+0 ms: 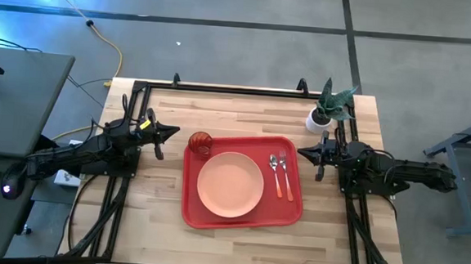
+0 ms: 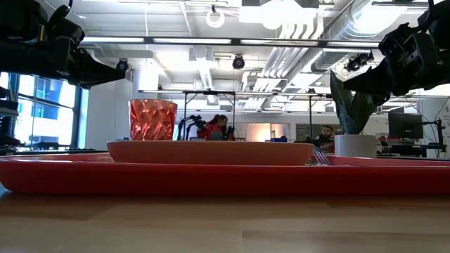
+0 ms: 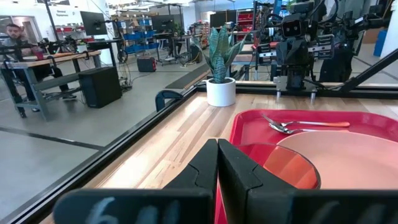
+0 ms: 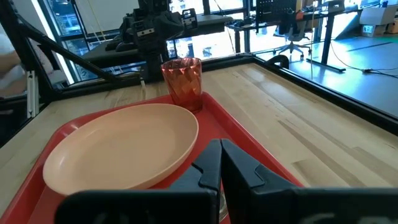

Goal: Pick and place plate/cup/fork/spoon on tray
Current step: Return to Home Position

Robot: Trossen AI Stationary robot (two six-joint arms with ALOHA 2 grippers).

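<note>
The tray (image 1: 238, 218) lies flat at the middle of the wooden table (image 1: 164, 234), long side running left to right. The plate (image 1: 230, 184) rests on the tray floor, slightly left of the tray's centre. The cup (image 1: 201, 142) stands upright in the tray's far left corner, just beside the plate's rim; whether the two touch cannot be told. The fork (image 1: 274, 170) and spoon (image 1: 286, 178) lie side by side on the right part of the tray, metal ends toward the far side, orange handles toward the near side, the spoon nearer the plate.

The left gripper (image 1: 168, 133) is off the tray's left edge, level with the cup, above the table and apart from everything. Its fingers (image 3: 205, 168) are clenched together and hold nothing.

The right gripper (image 1: 304, 152) is off the tray's right edge, near the far right corner. Its fingers (image 4: 239, 165) are likewise pressed together, empty.

A white pot with a green plant (image 1: 325, 109) stands on the table on the far right, beyond the right gripper.
</note>
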